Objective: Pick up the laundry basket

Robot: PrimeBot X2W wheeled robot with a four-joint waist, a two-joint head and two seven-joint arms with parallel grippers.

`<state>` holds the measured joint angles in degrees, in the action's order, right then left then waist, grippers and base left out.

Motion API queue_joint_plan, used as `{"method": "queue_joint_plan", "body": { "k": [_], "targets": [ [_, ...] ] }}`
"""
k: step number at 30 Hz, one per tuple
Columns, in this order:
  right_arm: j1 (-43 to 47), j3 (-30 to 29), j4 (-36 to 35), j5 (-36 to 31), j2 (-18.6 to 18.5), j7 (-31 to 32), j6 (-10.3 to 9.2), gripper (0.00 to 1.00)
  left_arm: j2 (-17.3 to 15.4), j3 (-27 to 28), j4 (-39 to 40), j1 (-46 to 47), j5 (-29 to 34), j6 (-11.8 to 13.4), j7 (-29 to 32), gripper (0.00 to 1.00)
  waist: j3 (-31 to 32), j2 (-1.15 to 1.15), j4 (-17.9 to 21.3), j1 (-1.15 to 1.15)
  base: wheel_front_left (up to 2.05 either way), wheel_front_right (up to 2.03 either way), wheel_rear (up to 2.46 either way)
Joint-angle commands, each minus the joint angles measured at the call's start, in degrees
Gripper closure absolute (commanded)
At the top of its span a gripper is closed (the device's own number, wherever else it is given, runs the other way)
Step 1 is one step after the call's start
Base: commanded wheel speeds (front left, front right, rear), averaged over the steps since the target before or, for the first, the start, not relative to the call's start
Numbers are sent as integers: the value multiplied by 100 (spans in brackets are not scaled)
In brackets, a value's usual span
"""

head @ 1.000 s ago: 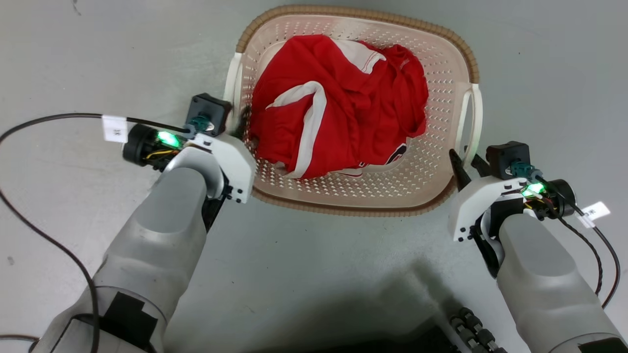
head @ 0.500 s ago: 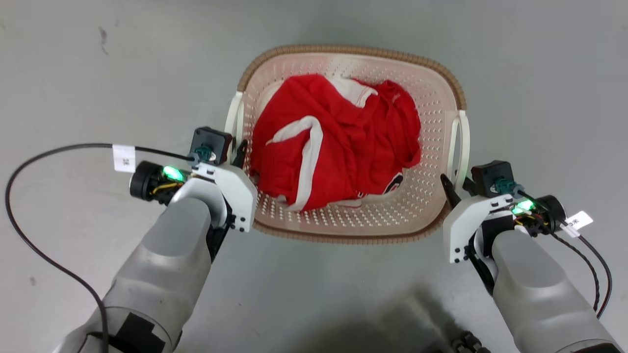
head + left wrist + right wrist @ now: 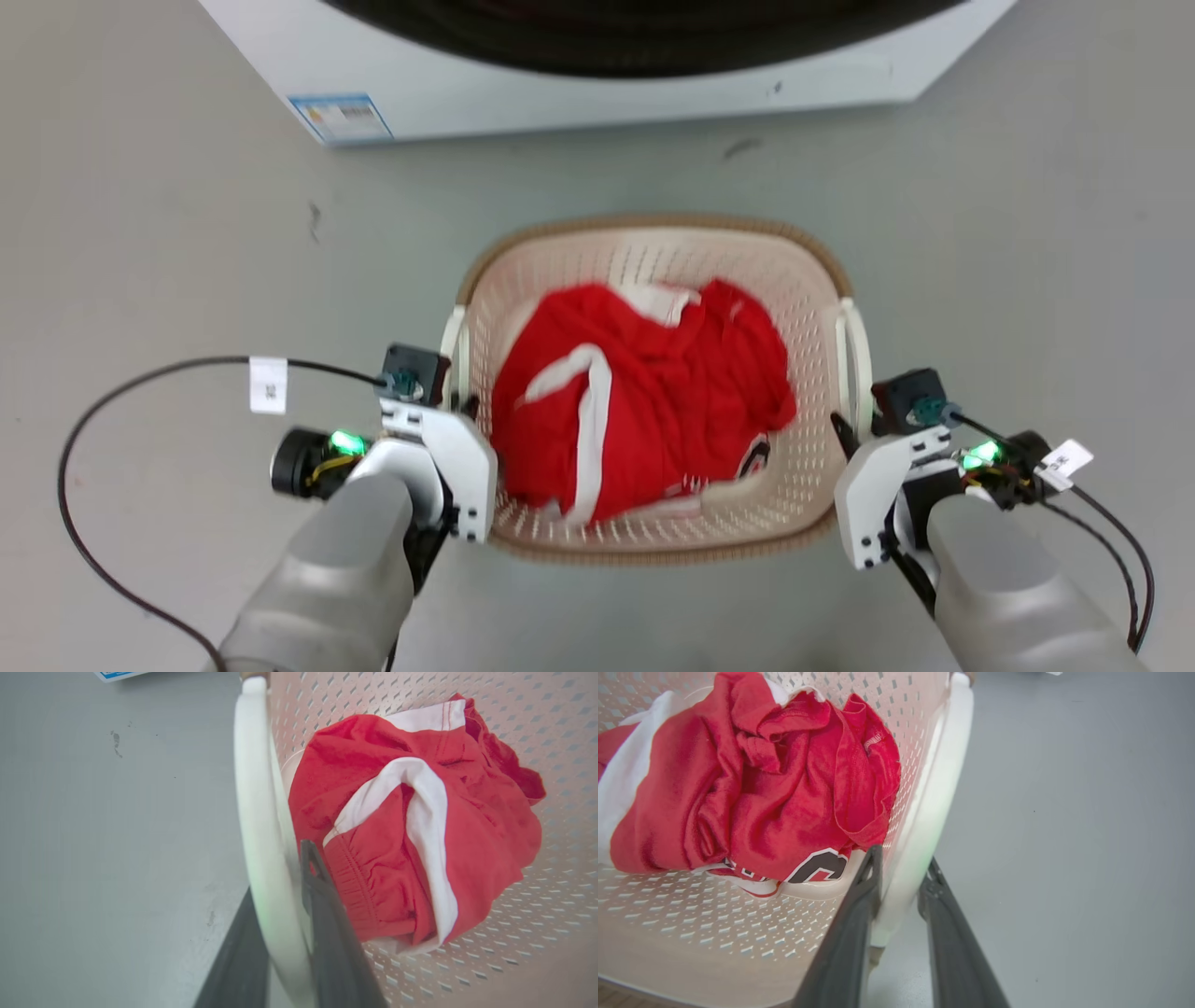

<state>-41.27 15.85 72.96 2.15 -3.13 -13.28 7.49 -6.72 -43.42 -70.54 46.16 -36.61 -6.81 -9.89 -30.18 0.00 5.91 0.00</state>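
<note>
The laundry basket [image 3: 653, 224] is cream perforated plastic with a brown woven-look rim, and it holds a crumpled red and white garment [image 3: 653, 401]. My left gripper [image 3: 462, 406] is shut on the basket's white left handle [image 3: 455, 341]. In the left wrist view, the two dark fingers of the left gripper [image 3: 280, 868] clamp that handle [image 3: 254, 812] from both sides. My right gripper [image 3: 845, 429] is shut on the white right handle [image 3: 859, 355]. The right wrist view shows my right gripper [image 3: 903, 856] straddling this handle [image 3: 943, 779].
A white washing machine [image 3: 597, 75] with a dark door opening stands just beyond the basket, across a strip of grey floor. Black cables [image 3: 103, 420] loop out from both wrists over the floor on either side.
The whole head view has shifted, so the camera has moved: the washing machine has come into view and the basket looks smaller. Both grippers stay at the basket's handles.
</note>
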Motion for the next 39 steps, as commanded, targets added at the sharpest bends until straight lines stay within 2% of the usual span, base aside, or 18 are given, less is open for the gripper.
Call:
{"method": "queue_joint_plan", "body": {
  "k": [1, 18, 27, 39],
  "targets": [
    [73, 137, -9, 35, 44, 58, 0, 100, 184, -124, 113, -136, -54, -116, 104, 100, 410, 0, -91, 0, 0, 0, 0],
    [676, 1239, 32, 861, 66, 876, 7, 100, 66, -834, 425, -1034, -1140, -124, 1037, 100, 2058, 0, -275, 0, 0, 0, 0],
    [1029, 1707, 40, 1252, 69, 1115, 8, 100, 39, -1133, 381, -1408, -1503, -124, 1136, 100, 2749, 0, -313, 0, 0, 0, 0],
    [1285, 2013, 65, 1618, 63, 1254, 7, 100, -26, -1421, 251, -1626, -1876, -125, 1124, 100, 3171, 0, -262, 0, 0, 0, 0]
  ]
}}
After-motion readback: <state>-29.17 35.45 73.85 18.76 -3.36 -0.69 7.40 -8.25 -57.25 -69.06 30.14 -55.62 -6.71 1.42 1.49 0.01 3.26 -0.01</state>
